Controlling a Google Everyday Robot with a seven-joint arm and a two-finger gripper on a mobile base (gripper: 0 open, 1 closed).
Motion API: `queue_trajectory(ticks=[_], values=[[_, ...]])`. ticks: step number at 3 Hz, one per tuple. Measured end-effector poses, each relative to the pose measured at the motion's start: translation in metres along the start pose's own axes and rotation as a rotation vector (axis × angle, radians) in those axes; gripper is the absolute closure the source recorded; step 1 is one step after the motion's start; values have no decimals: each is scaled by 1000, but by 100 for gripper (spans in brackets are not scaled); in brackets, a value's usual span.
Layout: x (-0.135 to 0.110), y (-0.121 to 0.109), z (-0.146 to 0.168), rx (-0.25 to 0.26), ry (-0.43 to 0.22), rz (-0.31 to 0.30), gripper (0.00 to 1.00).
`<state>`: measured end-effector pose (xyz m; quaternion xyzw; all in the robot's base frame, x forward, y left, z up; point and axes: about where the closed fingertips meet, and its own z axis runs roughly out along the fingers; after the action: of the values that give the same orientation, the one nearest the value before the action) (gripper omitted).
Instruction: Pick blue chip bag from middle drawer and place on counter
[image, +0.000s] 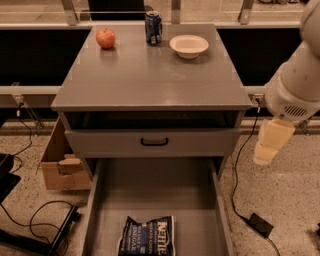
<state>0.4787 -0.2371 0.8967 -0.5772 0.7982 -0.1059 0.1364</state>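
The blue chip bag lies flat at the near end of the open middle drawer, a long grey tray pulled out toward the camera. The grey counter tops the cabinet above it. My gripper hangs from the white arm at the right, beside the cabinet's right front corner. It is above and to the right of the drawer, well apart from the bag, and holds nothing that I can see.
On the back of the counter stand a red apple, a blue soda can and a white bowl. A shut drawer front with a black handle sits above the open drawer. A cardboard box and cables lie on the floor.
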Motion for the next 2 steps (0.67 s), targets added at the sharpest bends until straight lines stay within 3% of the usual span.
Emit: queue_trajectory(ticks=[1, 2], values=[[1, 11, 68, -21, -50, 34, 0], [-13, 31, 131, -57, -145, 82, 0]])
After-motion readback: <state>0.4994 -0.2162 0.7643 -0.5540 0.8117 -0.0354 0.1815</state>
